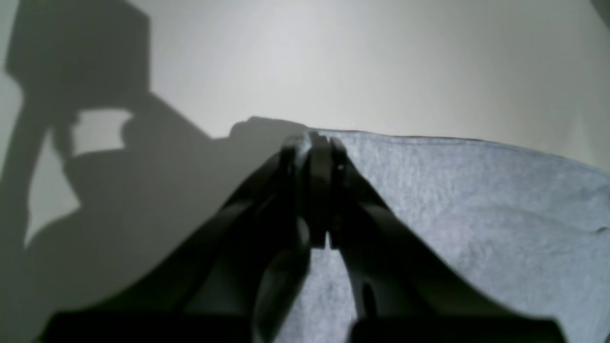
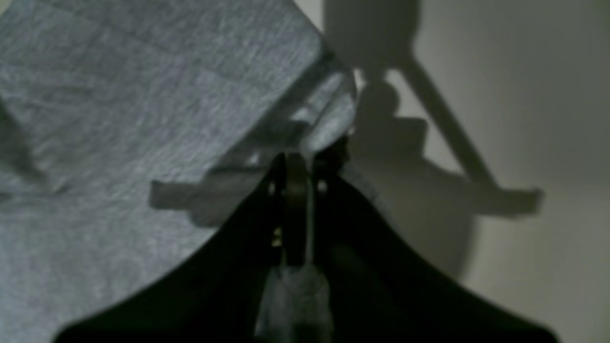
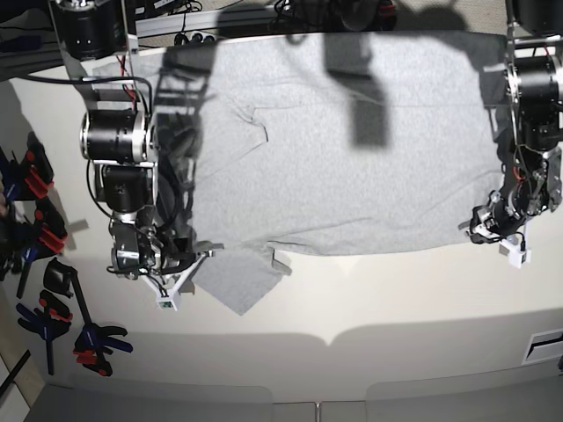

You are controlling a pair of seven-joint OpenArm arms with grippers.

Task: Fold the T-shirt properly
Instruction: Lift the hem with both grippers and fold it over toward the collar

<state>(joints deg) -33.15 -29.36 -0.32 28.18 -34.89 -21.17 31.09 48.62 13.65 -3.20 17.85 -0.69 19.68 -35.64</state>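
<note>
- The T-shirt (image 3: 352, 158) lies spread across the far half of the worktop (image 3: 369, 316), plain side up (I see no lettering); a sleeve (image 3: 242, 281) pokes out at its near edge.
- My right gripper (image 2: 305, 152) sits at that sleeve-side corner, jaws together with grey cloth pinched between them.
- My left gripper (image 1: 312, 143) sits at the opposite near edge; its jaws look closed on the hem, though the cloth between them is hidden from me.
- Progress: I judge the task barely begun. No completed fold shows; the body is one flat layer.
- Outstanding: sleeves turned in, then the body folded over.
</note>
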